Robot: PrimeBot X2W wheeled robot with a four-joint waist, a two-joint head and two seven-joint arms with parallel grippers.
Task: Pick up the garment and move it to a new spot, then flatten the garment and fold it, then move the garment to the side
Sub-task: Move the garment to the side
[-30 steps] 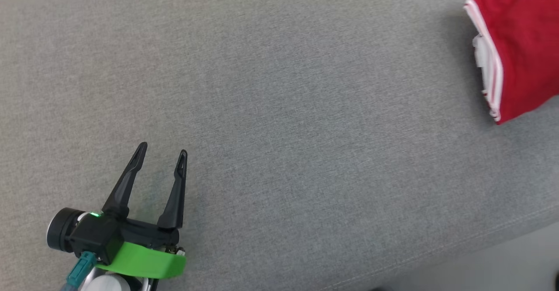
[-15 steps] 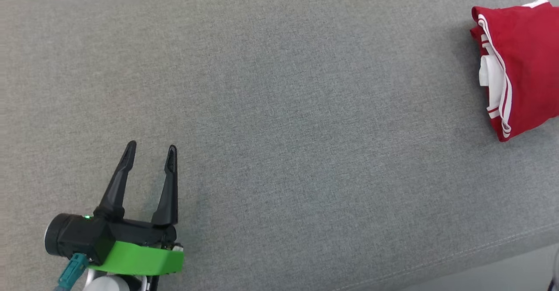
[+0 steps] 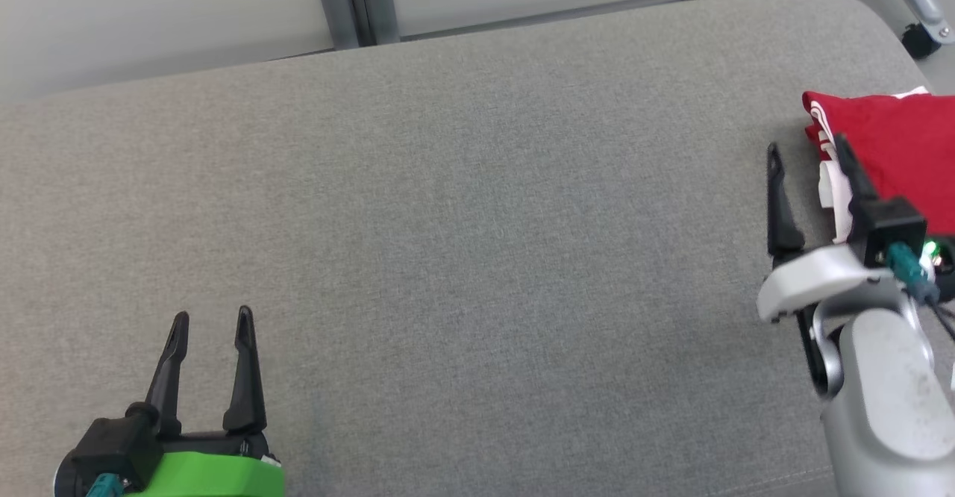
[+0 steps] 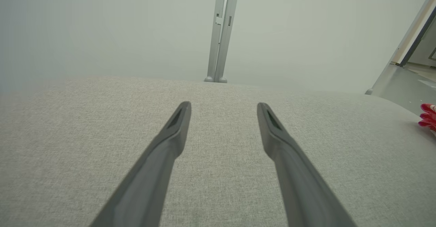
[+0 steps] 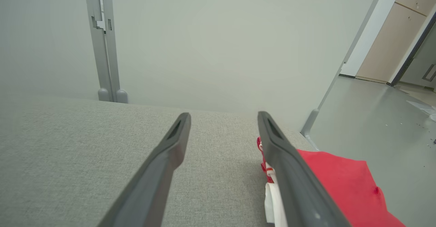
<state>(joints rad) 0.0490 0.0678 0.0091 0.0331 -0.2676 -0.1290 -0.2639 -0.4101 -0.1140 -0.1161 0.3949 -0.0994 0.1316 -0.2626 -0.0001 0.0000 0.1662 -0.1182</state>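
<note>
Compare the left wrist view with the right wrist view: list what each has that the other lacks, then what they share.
Left wrist: the open left gripper. Right wrist: the open right gripper, the white trim along the garment's edge, and beige panelling. Shared: the red garment, the grey cushion, the twin grey post and the pale wall.

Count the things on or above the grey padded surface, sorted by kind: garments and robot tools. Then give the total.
Garments: 1, the red garment
Robot tools: 2, the left tool and the right tool
Total: 3
</note>
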